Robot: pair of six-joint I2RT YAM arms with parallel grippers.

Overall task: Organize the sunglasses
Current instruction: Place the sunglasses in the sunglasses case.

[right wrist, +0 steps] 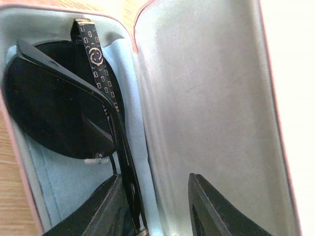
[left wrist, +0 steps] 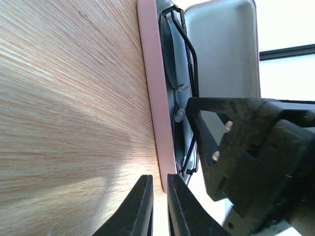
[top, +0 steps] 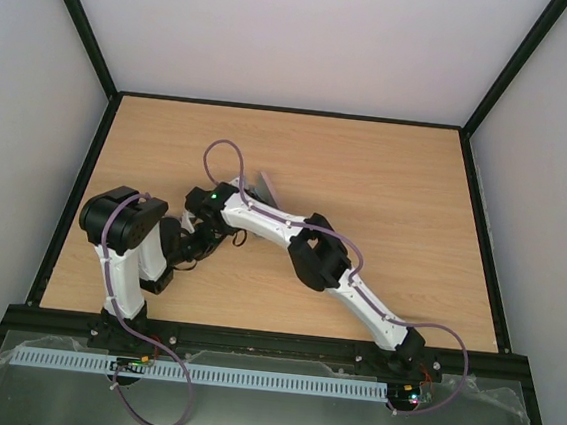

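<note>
Wood is what the table is made of. From above, both arms reach to a spot a bit toward nine o'clock from its middle; only a grey corner of the open case peeks out behind them, and the glasses are hidden here.

From the left wrist, the pink case stands open and the sunglasses lie folded inside it; the left gripper sits at six o'clock by the end of the case; its fingers are close together with a thin gap, and I cannot tell if they nip the rim.

From the right wrist, the sunglasses rest in the bottom half of the case on a light blue cloth; the lid is up at three o'clock; the right gripper at six o'clock has its fingers spread apart, one on each side of a temple arm, gripping nothing.

I think the big part is done, since the glasses are in; what is left looks like pulling the hand out and shutting the lid.
</note>
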